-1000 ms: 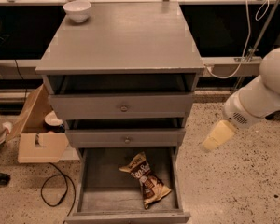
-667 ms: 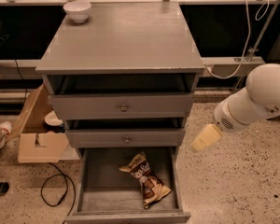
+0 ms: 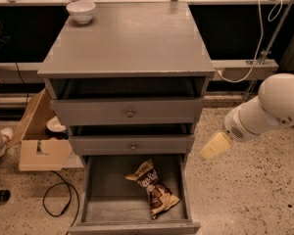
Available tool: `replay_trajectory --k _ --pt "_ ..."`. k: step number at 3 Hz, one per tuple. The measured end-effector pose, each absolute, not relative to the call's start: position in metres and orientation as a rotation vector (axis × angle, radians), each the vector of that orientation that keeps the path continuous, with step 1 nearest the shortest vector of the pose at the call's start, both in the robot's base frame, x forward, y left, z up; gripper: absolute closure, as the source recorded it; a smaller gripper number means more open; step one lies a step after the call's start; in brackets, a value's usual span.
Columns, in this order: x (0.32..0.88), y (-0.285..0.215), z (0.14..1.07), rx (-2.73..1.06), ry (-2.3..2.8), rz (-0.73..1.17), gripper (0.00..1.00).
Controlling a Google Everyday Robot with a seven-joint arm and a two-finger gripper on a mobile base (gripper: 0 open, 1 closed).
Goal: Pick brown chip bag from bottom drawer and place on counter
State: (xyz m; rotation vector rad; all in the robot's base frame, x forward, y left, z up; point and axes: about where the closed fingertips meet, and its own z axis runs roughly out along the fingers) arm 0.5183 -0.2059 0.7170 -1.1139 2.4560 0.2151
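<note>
The brown chip bag (image 3: 153,189) lies flat on the grey floor of the pulled-out bottom drawer (image 3: 108,207), toward its right half, with white script facing up. The counter (image 3: 132,38) is the flat grey cabinet top above the two upper drawers. My gripper (image 3: 213,147) shows as a cream-coloured tip on the white arm (image 3: 269,109), to the right of the cabinet, level with the middle drawer and above and right of the bag. It touches nothing.
A white bowl (image 3: 81,11) stands on the counter's far left corner. A cardboard box (image 3: 39,141) sits on the floor left of the cabinet, with a black cable (image 3: 59,199) beside the open drawer. Speckled floor lies to the right.
The arm and gripper have moved left and slightly down, closer to the cabinet's right side. The bag and the drawers have not moved.
</note>
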Motion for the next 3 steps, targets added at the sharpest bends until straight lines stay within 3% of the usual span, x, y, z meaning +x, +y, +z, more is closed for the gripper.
replay_trajectory --k 3 --pt "0.552 -0.153 0.599 -1.091 2.347 0.388 0.0"
